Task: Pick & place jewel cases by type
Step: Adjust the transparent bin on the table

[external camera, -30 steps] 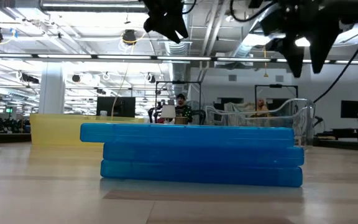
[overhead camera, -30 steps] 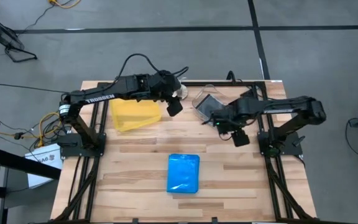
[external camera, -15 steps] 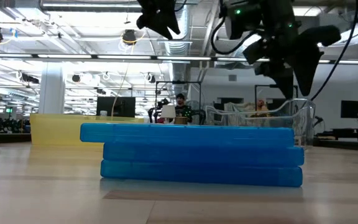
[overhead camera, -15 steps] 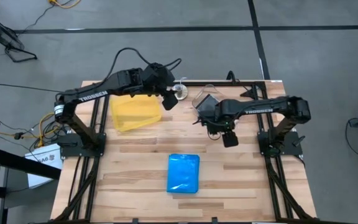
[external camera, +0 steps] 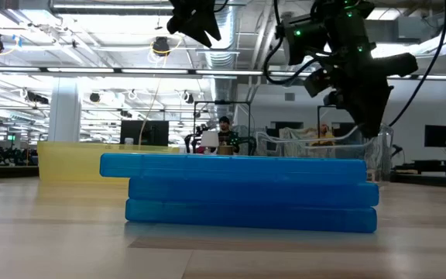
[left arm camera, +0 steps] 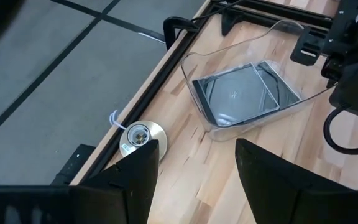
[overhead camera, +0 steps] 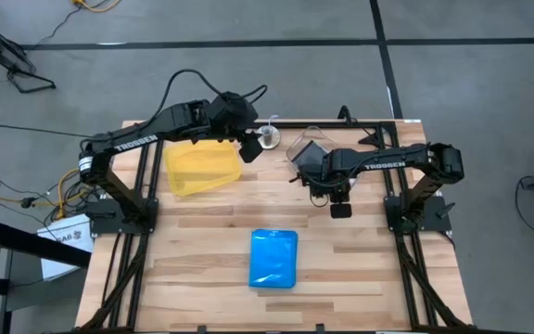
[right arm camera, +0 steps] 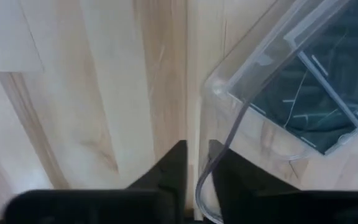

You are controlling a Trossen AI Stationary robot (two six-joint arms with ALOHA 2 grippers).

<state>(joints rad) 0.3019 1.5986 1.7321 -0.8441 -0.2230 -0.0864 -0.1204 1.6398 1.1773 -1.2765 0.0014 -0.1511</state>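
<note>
A stack of three blue jewel cases (overhead camera: 273, 258) (external camera: 246, 190) lies flat on the near middle of the table. A clear case with a black inside (left arm camera: 244, 93) lies in the clear tub (overhead camera: 306, 148) at the far right. My right gripper (right arm camera: 196, 171) points down at the tub's near corner, shut on its wall. My left gripper (left arm camera: 194, 180) hangs open and empty, high over the far edge (overhead camera: 249, 148), between the yellow tray (overhead camera: 202, 167) and the tub. My right gripper pinches the clear tub's wall (right arm camera: 211, 163) beside a corner, one finger (right arm camera: 232, 171) inside the tub and the other (right arm camera: 171, 167) outside. The fingers come from above, pointing down. The tub stands on the table.
The yellow tray sits at the far left. A small round reel-like object (left arm camera: 143, 135) lies by the far edge near the left gripper. A black frame rail (left arm camera: 185, 37) runs along the far edge. Bare wood lies around the blue stack.
My right gripper has come down and toward the table's left, onto the tub's near corner, and has shut there. My left gripper has drifted a little up and toward the far edge, staying open.
</note>
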